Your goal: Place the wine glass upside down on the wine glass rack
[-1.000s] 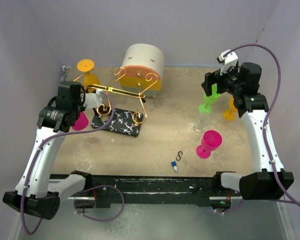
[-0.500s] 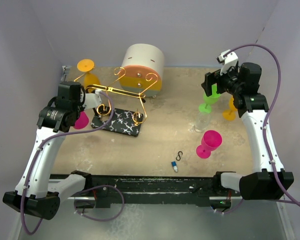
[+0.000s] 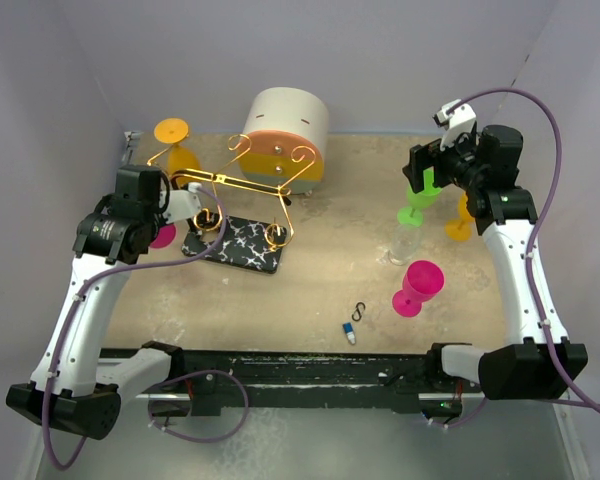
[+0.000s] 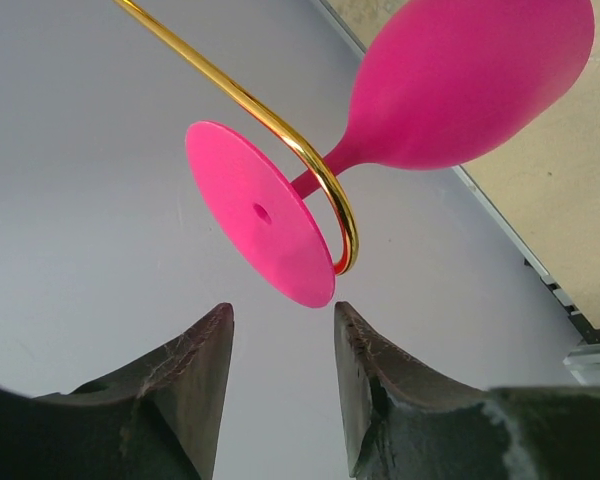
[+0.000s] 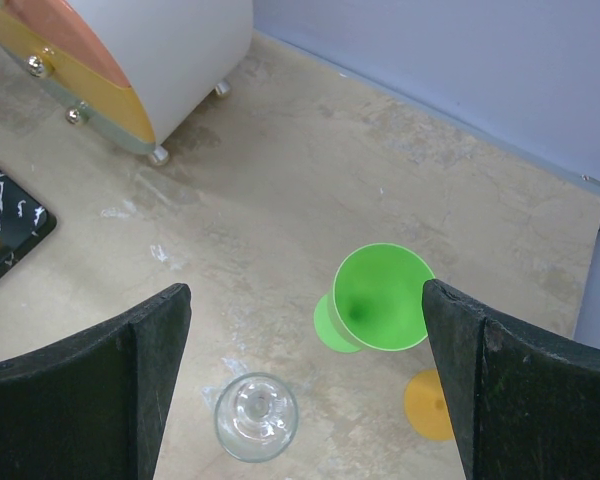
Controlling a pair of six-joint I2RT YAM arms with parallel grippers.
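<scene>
While lilac walls (image 3: 400, 60) enclose it, the scuffed table (image 3: 330, 265) holds the rack (image 3: 242, 246).

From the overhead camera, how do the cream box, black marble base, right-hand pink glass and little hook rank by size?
Largest to smallest:
1. cream box
2. black marble base
3. pink glass
4. little hook

Left gripper (image 4: 282, 312) hangs by the worktop's (image 3: 330, 275) left edge, fingers (image 4: 195, 370) parted; right gripper (image 5: 305, 290), spread wide, near the far-right corner.
</scene>
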